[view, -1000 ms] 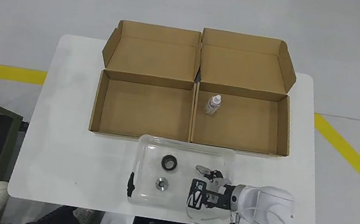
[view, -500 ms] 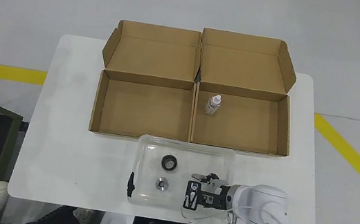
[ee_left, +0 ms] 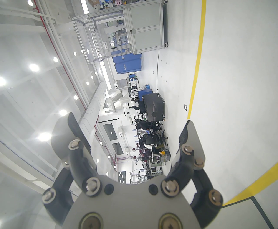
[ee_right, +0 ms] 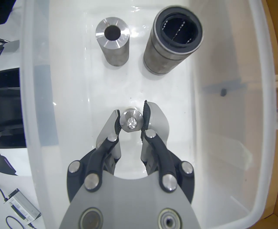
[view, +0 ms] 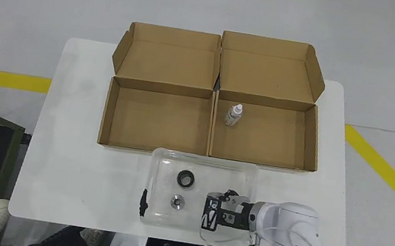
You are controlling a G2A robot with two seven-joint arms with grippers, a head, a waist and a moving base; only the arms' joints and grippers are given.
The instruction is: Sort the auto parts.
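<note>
Right wrist view: the right hand is seen low inside the clear tub, its two pads pressed onto opposite sides of a small steel fitting, which is held upright. The part is judged clamped; whether it has left the tub floor can't be told. Farther along the tub floor a steel sleeve and a linear bearing stand upright, just beside each other and apart from the fitting. For the step in hand, i.e. the pick, a straight vertical lift is advised. The grip seems taken near the cap only, w/ smooth round metal btwn ribbed pads, so a slip or swing could be expected if the wrist is tilted early. The tub wall should be cleared fully before any sideways travel, esp. toward the boxes. Beyond the tub on the bench a left-side box and a right-side box are set open, touching side by side, the latter w/ a small bottle in it. Which box suits the fitting can't be judged here. The left hand is pointed out into the room, fingers wide apart, gripping nothing.
</note>
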